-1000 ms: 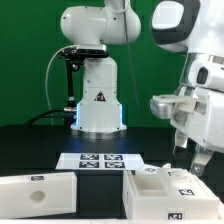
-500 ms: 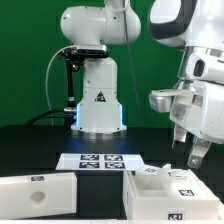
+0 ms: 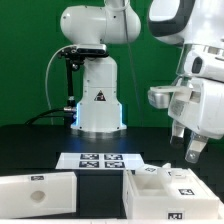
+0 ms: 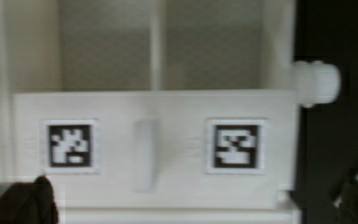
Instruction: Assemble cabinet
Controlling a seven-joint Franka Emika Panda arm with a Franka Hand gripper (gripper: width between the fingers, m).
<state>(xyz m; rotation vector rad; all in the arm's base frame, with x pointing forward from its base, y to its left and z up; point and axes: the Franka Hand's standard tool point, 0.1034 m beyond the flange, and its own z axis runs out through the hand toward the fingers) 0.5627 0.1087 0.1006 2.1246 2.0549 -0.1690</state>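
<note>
The white cabinet box [image 3: 165,190] with inner compartments and black-and-white tags lies at the front on the exterior view's right. A white slab panel [image 3: 38,190] with a round hole lies at the front left. My gripper [image 3: 187,143] hangs open and empty just above the box's far right end. In the wrist view the box [image 4: 158,130] fills the frame, showing two tags, a centre ridge, two compartments and a round knob [image 4: 314,80] on its side. My gripper [image 4: 194,205] is over the box's right end, not around it, and a dark fingertip [image 4: 19,203] shows at one edge.
The marker board [image 3: 100,160] lies flat on the black table in front of the robot base [image 3: 98,105]. A green wall stands behind. The slab panel and the box sit close together along the table's front edge.
My gripper has risen a little above the box's right end. The box, the panel and the marker board have not moved.
</note>
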